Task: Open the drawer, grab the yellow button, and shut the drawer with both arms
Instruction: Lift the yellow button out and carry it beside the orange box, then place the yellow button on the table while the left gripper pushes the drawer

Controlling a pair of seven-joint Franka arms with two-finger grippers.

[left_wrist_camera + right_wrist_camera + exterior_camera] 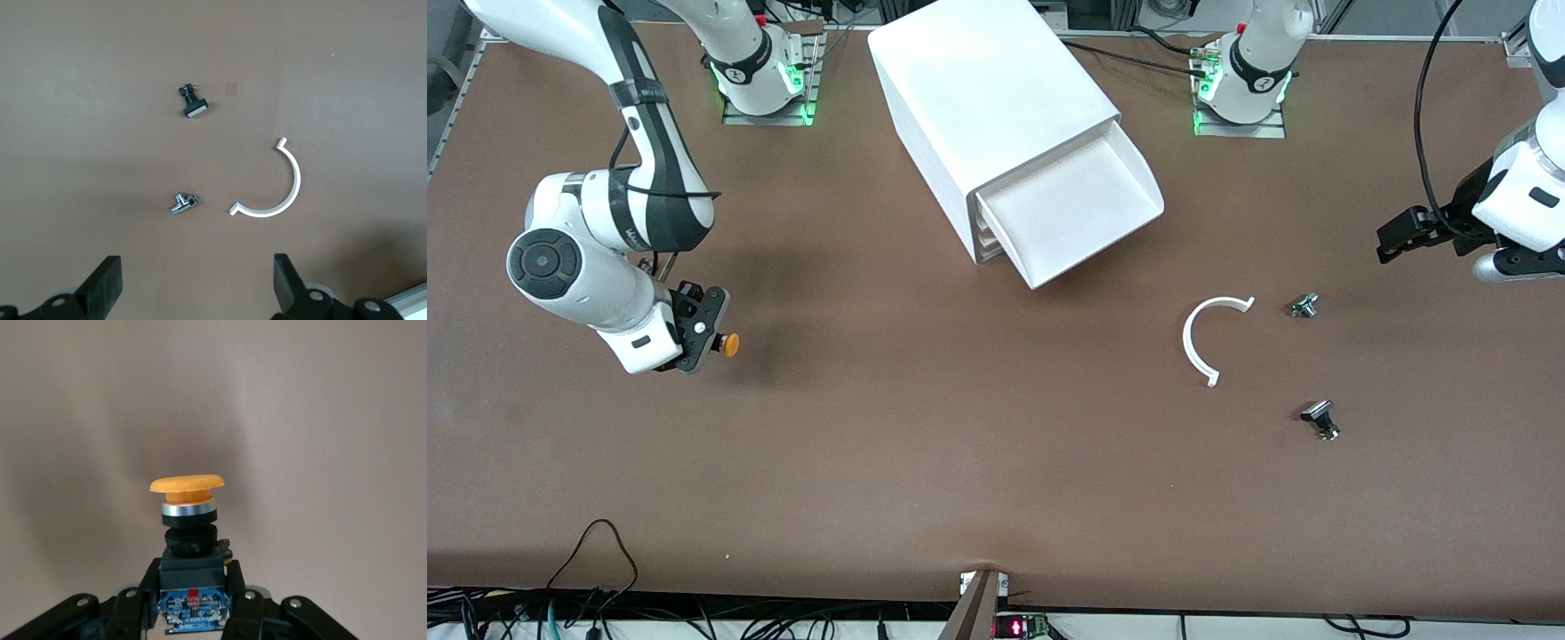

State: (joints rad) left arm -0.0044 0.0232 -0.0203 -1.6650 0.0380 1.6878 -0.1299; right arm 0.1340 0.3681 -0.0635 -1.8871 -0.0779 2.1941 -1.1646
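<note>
White drawer (1076, 209) out, inside bare; button (730, 344) w/ right end effector (713, 342)

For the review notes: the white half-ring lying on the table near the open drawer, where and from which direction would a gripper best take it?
Grip the white half-ring at mid-arc, coming straight down from above with one finger inside the curve and one outside. It lies flat on the table as a thin band, so its sides offer little, while mid-arc is bare and balanced between the two hooked ends. The open left gripper hangs nearest it.
</note>
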